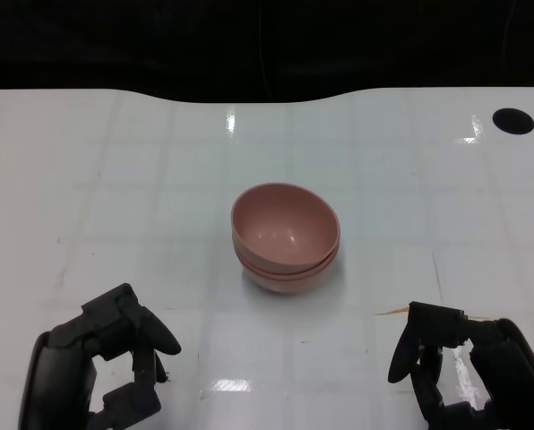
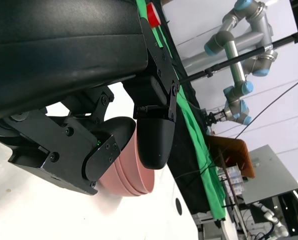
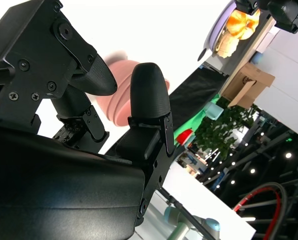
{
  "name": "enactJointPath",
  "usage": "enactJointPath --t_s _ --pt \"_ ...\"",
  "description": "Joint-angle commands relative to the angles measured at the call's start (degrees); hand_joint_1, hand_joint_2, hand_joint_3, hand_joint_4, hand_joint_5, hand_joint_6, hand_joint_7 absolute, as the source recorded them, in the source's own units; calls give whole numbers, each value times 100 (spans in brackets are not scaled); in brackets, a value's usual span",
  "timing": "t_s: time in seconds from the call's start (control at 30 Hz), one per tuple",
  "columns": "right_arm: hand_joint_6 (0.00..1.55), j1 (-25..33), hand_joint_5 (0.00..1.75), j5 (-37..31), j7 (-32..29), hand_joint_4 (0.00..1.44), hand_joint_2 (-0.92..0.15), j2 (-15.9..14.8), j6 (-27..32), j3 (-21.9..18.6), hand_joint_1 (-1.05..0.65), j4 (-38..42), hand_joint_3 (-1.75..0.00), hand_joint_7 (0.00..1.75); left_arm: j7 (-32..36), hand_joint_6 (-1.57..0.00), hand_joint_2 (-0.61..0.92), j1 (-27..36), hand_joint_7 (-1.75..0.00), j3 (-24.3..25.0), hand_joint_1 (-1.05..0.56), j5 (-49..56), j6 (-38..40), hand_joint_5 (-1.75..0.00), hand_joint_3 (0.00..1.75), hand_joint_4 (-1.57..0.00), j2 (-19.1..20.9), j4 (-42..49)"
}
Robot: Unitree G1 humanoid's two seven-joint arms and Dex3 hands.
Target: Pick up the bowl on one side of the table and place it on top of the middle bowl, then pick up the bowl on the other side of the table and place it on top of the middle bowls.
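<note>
The stack of pale pink plastic bowls point(image 1: 286, 238) sits nested at the middle of my glossy white table point(image 1: 115, 197), ahead of and between both my hands, well apart from each. My black left hand point(image 1: 106, 367) and black right hand point(image 1: 460, 372) hover near the front edge, fingers nearly closed, holding nothing

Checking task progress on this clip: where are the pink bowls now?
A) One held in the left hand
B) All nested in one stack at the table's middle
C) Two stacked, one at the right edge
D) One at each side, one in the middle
B: the pink bowls sit nested mid-table, and the left hand and right hand hold nothing.
</note>
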Motion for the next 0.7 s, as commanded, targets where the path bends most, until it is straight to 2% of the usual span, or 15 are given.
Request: enactJointPath --t_s 0.03,0.37,0.7 --pt "84 -11 174 97 34 94 -13 -11 -38 6 -1 -13 -169 138 -171 -84 34 17 -161 83 -6 -99 -54 -175 145 -92 105 22" --pt "84 40 175 -1 8 93 -10 7 -21 44 -2 -96 -173 139 -575 -83 30 13 -161 194 -8 -225 -75 -175 148 -91 247 38" --pt "84 -62 174 -56 -37 92 -11 16 -58 14 -2 17 -173 139 -613 -83 32 -138 -159 304 -8 -86 -263 -175 148 -91 293 254"
